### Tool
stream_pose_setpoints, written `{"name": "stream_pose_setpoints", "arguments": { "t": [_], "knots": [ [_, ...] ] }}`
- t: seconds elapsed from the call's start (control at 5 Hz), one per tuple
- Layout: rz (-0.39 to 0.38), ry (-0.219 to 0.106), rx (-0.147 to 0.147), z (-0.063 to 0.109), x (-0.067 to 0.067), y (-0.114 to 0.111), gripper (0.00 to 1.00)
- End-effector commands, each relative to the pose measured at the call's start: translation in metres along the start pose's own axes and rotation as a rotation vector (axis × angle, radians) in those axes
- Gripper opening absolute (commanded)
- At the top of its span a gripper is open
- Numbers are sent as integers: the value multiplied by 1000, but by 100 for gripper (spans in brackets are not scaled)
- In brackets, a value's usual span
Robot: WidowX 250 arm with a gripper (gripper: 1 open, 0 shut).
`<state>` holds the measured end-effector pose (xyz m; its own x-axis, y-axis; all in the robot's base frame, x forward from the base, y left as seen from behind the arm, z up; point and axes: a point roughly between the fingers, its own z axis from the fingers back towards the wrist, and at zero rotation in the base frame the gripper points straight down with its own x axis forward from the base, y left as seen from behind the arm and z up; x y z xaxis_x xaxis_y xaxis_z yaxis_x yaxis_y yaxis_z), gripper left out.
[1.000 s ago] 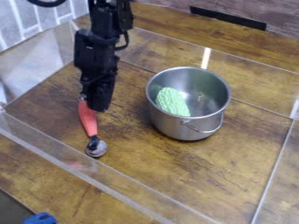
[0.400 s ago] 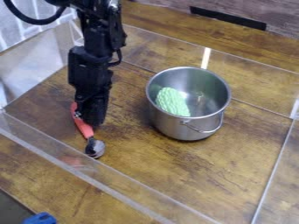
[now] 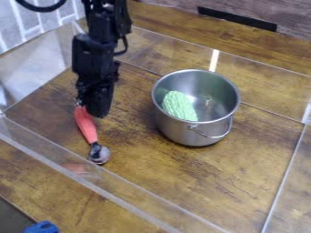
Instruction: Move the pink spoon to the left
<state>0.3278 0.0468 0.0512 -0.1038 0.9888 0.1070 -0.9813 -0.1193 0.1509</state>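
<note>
The pink spoon (image 3: 89, 129) lies on the wooden table left of the middle, its salmon handle pointing away from me and its shiny round bowl nearest the front. My gripper (image 3: 91, 109) points almost straight down beside the far end of the handle. Its fingers are raised off the handle, and that tip shows just left of the black hand. The spoon rests on the table.
A steel pot (image 3: 214, 120) with a green object (image 3: 180, 105) inside stands right of the spoon. A low clear plastic wall (image 3: 73, 162) rings the wooden table (image 3: 243, 182), running close in front of the spoon's bowl. A blue thing (image 3: 43, 227) sits outside it at the bottom left.
The fingers have risen from the handle's far end. The hand dipped lower over the handle half a second ago and now stands slightly higher, so more handle shows. The spoon lies about where it was.
</note>
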Motion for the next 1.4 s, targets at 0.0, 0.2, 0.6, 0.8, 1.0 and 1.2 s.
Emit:
{"name": "stream_pose_setpoints", "arguments": {
  "t": [0.0, 0.2, 0.6, 0.8, 1.0, 1.2],
  "knots": [
    [38, 8, -68, 18, 5, -2, 0],
    [-6, 2, -71, 19, 6, -4, 0],
    [-26, -13, -78, 23, 25, 9, 0],
    [-36, 11, -82, 31, 42, 5, 0],
    [-44, 26, -81, 31, 54, 9, 0],
    [-27, 36, -69, 35, 54, 19, 0]
  ]
}}
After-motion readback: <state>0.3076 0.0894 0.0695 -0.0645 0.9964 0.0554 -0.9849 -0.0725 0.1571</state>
